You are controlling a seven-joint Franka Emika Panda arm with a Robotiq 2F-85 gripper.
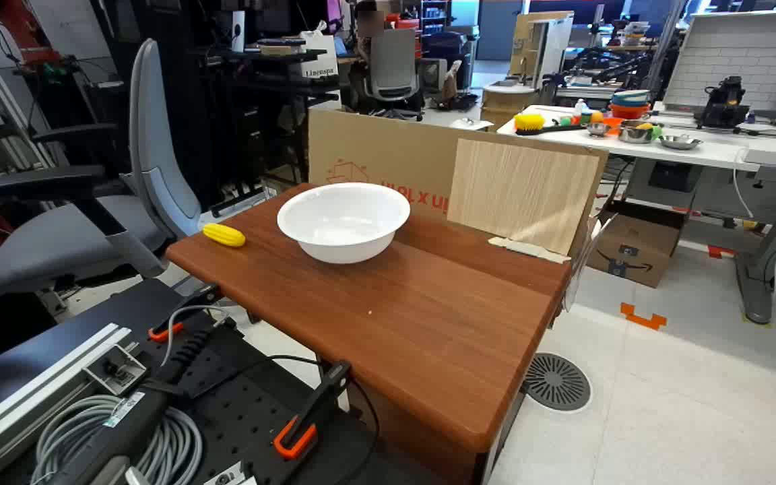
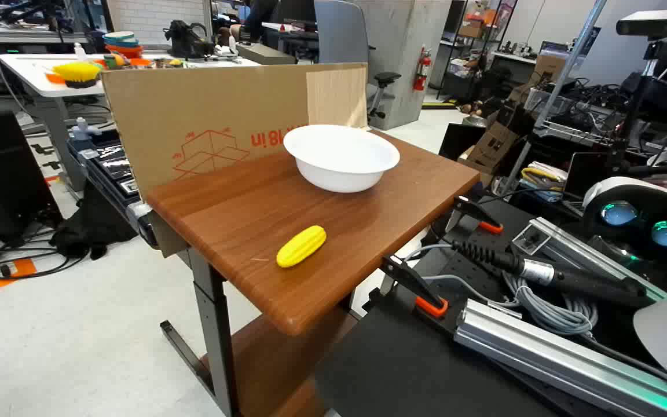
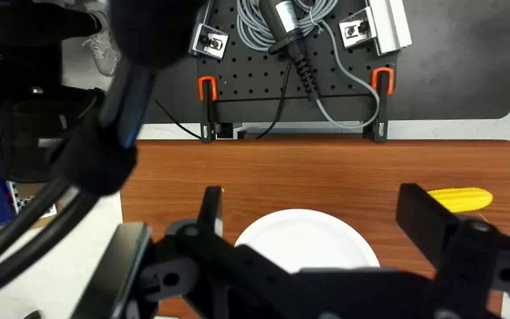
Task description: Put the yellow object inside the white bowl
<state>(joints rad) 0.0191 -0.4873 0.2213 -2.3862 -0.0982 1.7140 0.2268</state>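
Brown table [image 3: 255, 170] below, my gripper [image 3: 311, 199] hangs with jaws wide apart, holding nothing. The corn [image 3: 465, 199] lies on the table beyond the right-hand jaw in the wrist view, its length roughly along the closing line; I'd shift that way, probably turning before pinching.

Yellow corn [image 2: 301, 247], white bowl [image 2: 342, 162], brown table [image 1: 422, 316]

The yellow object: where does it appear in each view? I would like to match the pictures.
In an exterior view: the yellow object, left of centre, about mid-height.
In an exterior view: the yellow object, slightly left of centre, below mid-height.
Wrist view: the yellow object, at the right, below mid-height, partly hidden by the gripper.
Shared landmark: the white bowl, in all three.
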